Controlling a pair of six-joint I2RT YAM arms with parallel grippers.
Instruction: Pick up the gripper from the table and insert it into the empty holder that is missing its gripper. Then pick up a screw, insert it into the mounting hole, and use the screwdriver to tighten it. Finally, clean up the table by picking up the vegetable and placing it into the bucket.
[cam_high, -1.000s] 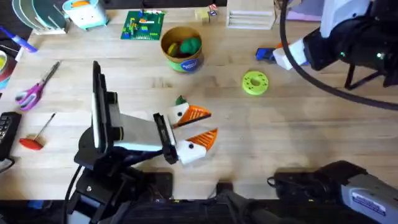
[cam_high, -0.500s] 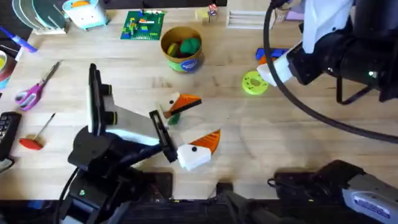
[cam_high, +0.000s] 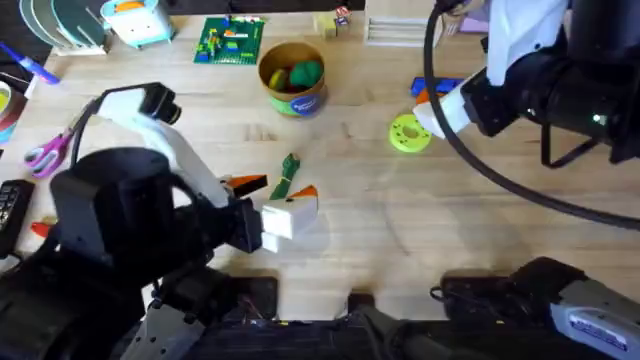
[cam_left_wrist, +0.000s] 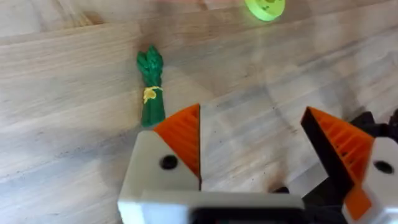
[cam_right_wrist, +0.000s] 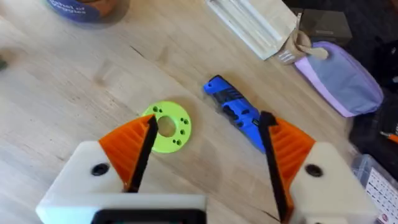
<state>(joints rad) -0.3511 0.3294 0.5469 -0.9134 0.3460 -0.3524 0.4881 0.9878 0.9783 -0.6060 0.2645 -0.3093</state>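
**Vegetable on the surface, both claws released**

The vegetable (cam_high: 289, 174) lies flat on the wooden surface (cam_high: 400, 230), near the middle, and nothing holds it. In the left wrist view the vegetable (cam_left_wrist: 151, 93) is a dark green bundle with a yellow tie around its middle, and it lies just beyond one orange fingertip (cam_left_wrist: 185, 134) of the left claw (cam_left_wrist: 261, 146). This claw is released: its two orange tips stand well apart with bare wood between them. In the overhead view the left claw (cam_high: 275, 200) is just beside the vegetable, on the near side.

The bucket (cam_high: 292, 78) stands farther back on the surface, well apart from the vegetable, with yellow and green things inside.

The green disc (cam_high: 409, 132) lies to the right, and the blue utility knife lies behind it. The right claw (cam_right_wrist: 208, 149) hangs above these two, also released and empty. Between its tips the disc (cam_right_wrist: 168, 127) and the utility knife are visible on the wood.
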